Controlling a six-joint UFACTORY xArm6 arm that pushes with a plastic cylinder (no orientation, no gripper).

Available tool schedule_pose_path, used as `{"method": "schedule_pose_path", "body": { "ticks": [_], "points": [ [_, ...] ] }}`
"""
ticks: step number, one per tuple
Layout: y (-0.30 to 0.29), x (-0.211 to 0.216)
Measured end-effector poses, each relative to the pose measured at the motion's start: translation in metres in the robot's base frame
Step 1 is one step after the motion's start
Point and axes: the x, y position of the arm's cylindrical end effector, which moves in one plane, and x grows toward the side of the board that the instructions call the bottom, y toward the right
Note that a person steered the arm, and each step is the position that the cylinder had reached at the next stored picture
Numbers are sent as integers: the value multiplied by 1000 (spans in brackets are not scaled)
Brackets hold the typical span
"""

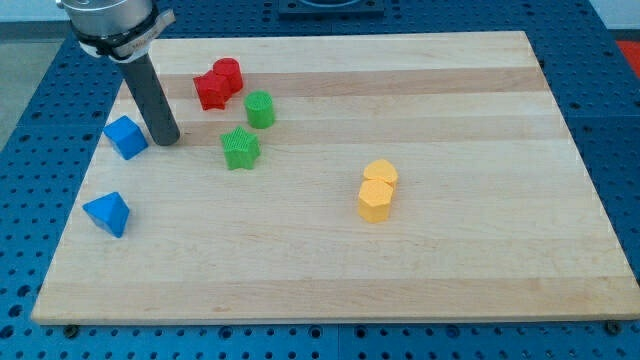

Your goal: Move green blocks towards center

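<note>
Camera view is showing my tip (pixel 167 139) resting on the wooden worktop (pixel 450 260) near the view's left, just beside a blue cube (pixel 125 136); no claw is fitted. Right of it are sitting the green star block (pixel 240 148) and green cylinder (pixel 260 108), both left of center, close to two red blocks (pixel 218 84).

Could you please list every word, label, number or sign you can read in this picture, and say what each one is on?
None: no readable text, number or sign shows on the wooden board, the coloured blocks, the blue perforated table, or the rod ending in my tip.
</note>
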Motion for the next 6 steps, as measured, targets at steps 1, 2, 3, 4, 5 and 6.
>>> {"method": "schedule_pose_path", "body": {
  "ticks": [1, 2, 3, 4, 5, 6],
  "points": [
    [0, -26],
    [25, -48],
    [67, -52],
    [110, -52],
    [144, -47],
    [160, -46]
  ]
}}
